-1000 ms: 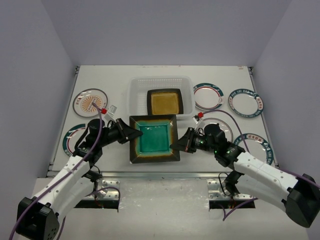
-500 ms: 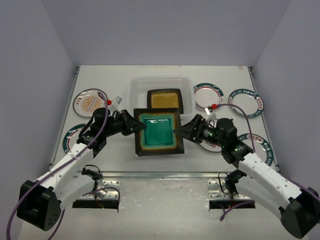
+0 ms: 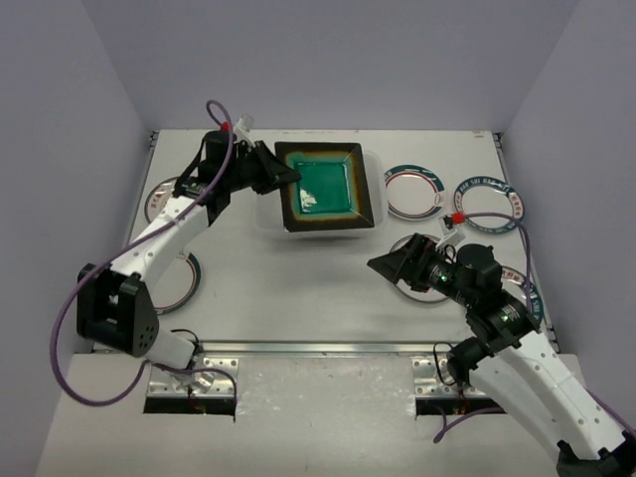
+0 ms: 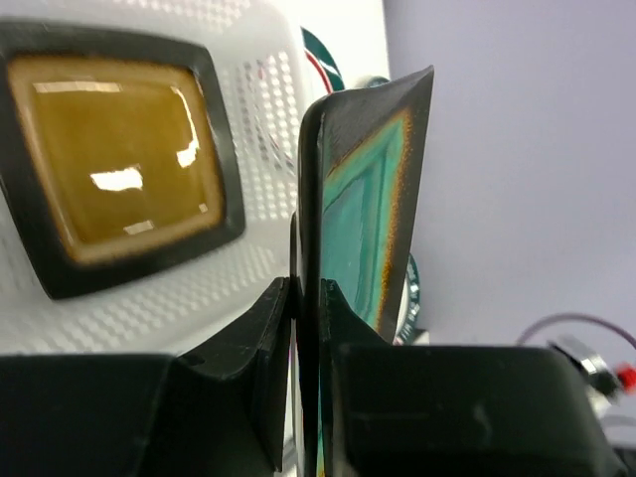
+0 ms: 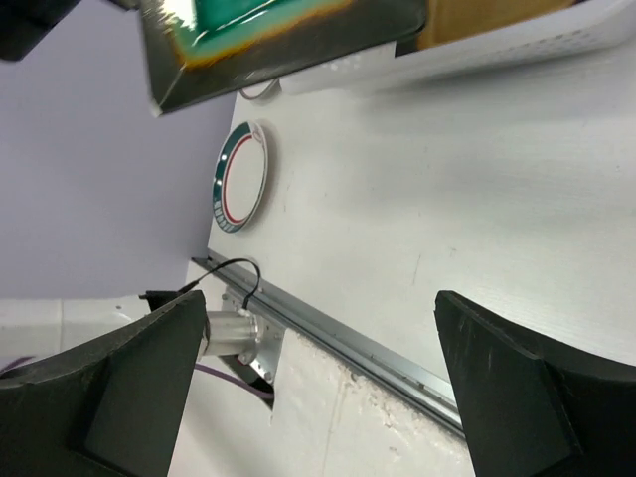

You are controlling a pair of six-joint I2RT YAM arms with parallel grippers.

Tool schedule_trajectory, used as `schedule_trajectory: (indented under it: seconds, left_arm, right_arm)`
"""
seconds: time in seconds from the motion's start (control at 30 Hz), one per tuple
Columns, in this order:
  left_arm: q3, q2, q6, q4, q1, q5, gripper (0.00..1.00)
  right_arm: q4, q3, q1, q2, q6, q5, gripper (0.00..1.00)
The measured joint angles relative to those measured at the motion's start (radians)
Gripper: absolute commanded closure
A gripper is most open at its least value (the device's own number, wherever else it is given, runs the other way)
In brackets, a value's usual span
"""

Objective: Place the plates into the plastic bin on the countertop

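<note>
White countertop (image 3: 298, 288), pale lilac walls (image 3: 328, 60) round it. L gripper (image 4: 306, 294) pinching teal plate (image 3: 328, 186) edge, over plastic bin (image 4: 263, 109); R gripper (image 5: 313, 338) spread wide, front-right of bin

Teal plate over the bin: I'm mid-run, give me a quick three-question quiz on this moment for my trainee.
1. True or false: the right pincer is clamped on the teal plate.
2. What lies inside the plastic bin? A. an amber square plate B. a bowl C. nothing
3. Which pincer holds the teal plate, and by what part?

Key: 1 false: it stands open, apart from the plate. 2 A. 3 the left pincer, by the plate's rim.
</note>
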Motion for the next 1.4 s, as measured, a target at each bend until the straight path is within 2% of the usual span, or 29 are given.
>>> schedule_trajectory:
  seconds: [0.13,0.37,0.47,0.63,0.77,0.83,0.93,1.03,1.4]
  left_arm:
    - [0.167,0.207,0.039,-0.033,0.027,-0.006,1.00]
    - [0.335,0.491,0.103,-0.110,0.052,0.015,1.00]
    - [0.360,0.569,0.114,-0.120,0.052,0.023,1.00]
    - [0.361,0.638,0.118,-0.146,0.053,0.049,0.91]
    - [0.400,0.651,0.122,-0.164,0.052,0.068,0.68]
    - [0.435,0.659,0.137,-0.187,0.051,0.068,0.52]
    - [0.464,0.667,0.158,-0.205,0.045,0.050,0.39]
    - [0.476,0.669,0.177,-0.253,0.037,-0.007,0.32]
    - [0.644,0.752,0.262,-0.454,-0.024,-0.249,0.16]
  right_arm:
    - [-0.095,0.044,0.000,-0.080,-0.042,0.036,0.02]
    - [-0.267,0.069,0.000,-0.227,-0.091,0.106,0.01]
    - [-0.324,0.069,0.000,-0.267,-0.102,0.123,0.01]
    - [-0.371,0.067,0.000,-0.286,-0.114,0.123,0.01]
    - [-0.380,0.056,0.000,-0.286,-0.116,0.123,0.01]
    - [-0.382,0.050,0.000,-0.286,-0.116,0.121,0.01]
    - [-0.383,0.039,0.000,-0.286,-0.116,0.119,0.01]
    - [-0.382,0.036,0.000,-0.285,-0.116,0.119,0.01]
    - [-0.382,0.032,0.000,-0.276,-0.116,0.113,0.01]
